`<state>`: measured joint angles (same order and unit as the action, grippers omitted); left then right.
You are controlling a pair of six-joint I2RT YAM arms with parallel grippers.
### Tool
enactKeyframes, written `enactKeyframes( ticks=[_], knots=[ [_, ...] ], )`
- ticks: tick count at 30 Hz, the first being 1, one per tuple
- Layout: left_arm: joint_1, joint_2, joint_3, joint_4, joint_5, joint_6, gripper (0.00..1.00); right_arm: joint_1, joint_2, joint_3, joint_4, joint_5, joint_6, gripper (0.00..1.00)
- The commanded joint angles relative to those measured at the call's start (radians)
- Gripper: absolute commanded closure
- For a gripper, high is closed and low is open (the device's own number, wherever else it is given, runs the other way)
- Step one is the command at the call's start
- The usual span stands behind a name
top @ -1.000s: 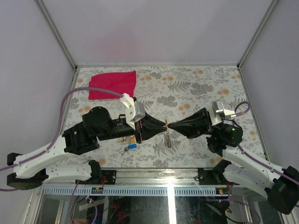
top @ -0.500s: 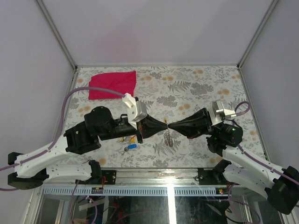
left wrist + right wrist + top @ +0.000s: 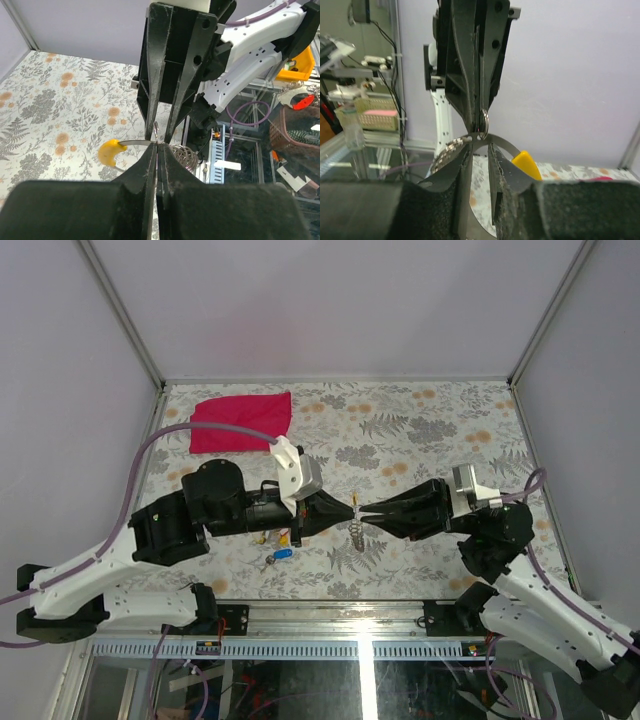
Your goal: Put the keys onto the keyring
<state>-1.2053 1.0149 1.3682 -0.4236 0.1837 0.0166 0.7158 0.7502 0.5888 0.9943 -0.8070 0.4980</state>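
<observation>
Now, tip to tip above the near-middle of the worktop: the left hand is pinched tight, seemingly on the keyring, whose chain dangles below. The right hand stands a crack open, gripping nothing I can make out. The yellow key lies crosswise to both hands, blade at the ring (threaded or not, I cannot tell). Along the near edge the spare keys lie under the left arm.

Left pincer pinched on thin keyring, yellow-headed key jutting left, right pincer flanking from above
</observation>
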Motion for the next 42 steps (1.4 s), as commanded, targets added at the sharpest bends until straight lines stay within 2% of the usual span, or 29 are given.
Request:
enactKeyframes(
  ticks=[1,9,21,36,42],
  knots=[
    [-0.007,0.019,0.080,-0.116,-0.001,0.062,1.00,0.007,-0.087,0.069,-0.353,-0.035,-0.250,0.73],
    [-0.006,0.089,0.159,-0.260,0.032,0.115,1.00,0.006,-0.125,0.110,-0.574,-0.020,-0.392,0.69],
    [-0.006,0.138,0.203,-0.338,0.052,0.147,1.00,0.007,-0.083,0.130,-0.561,-0.071,-0.379,0.65],
    [-0.006,0.175,0.224,-0.387,0.049,0.168,1.00,0.007,-0.053,0.126,-0.485,-0.114,-0.328,0.71],
    [-0.005,0.173,0.226,-0.392,0.051,0.169,1.00,0.007,-0.049,0.129,-0.503,-0.127,-0.329,0.84]
  ],
)
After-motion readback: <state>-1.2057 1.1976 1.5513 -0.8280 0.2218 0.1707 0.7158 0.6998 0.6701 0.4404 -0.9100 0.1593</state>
